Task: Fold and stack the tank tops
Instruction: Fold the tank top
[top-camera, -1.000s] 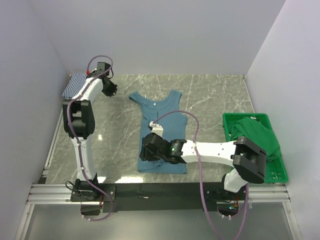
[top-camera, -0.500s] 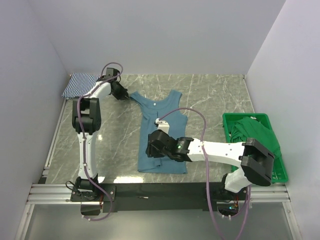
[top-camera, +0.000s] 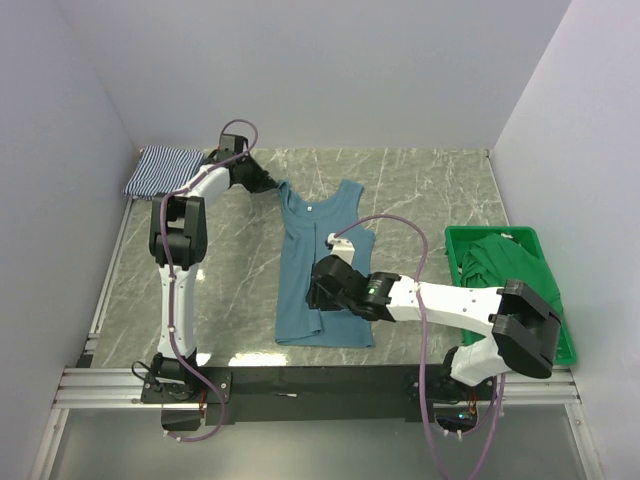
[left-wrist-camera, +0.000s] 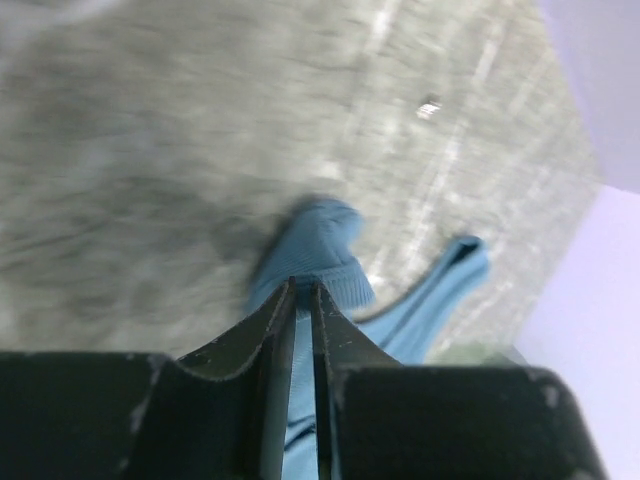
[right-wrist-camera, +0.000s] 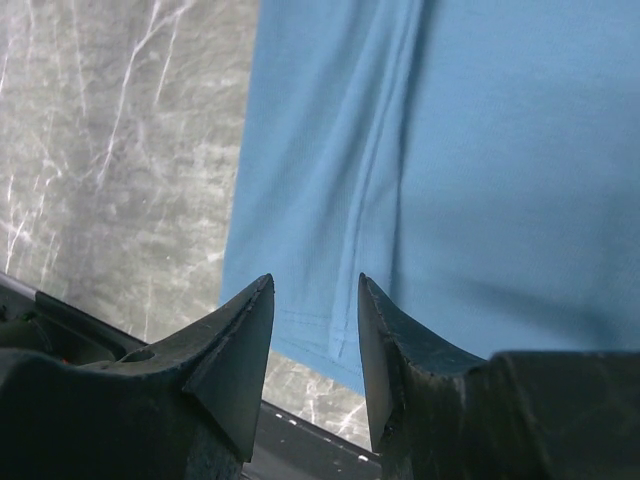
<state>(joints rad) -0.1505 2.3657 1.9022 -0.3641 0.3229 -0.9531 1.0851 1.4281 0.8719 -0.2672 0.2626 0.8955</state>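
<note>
The teal-blue tank top lies flat in the middle of the table, neck away from me. My left gripper is shut on its left shoulder strap; the left wrist view shows the strap pinched between the nearly closed fingers of the left gripper. My right gripper hovers open over the top's lower left part. The right wrist view shows the right gripper empty above the cloth near a side seam and the hem. The striped tank top lies at the back left corner.
A green crate holding green cloth stands at the right edge. Walls close in at the back and both sides. The black rail with the arm bases runs along the near edge.
My left gripper swung right from beside the striped top, closed on the teal top's left strap and drew it inward. My right gripper shifted a little right over the teal top.
</note>
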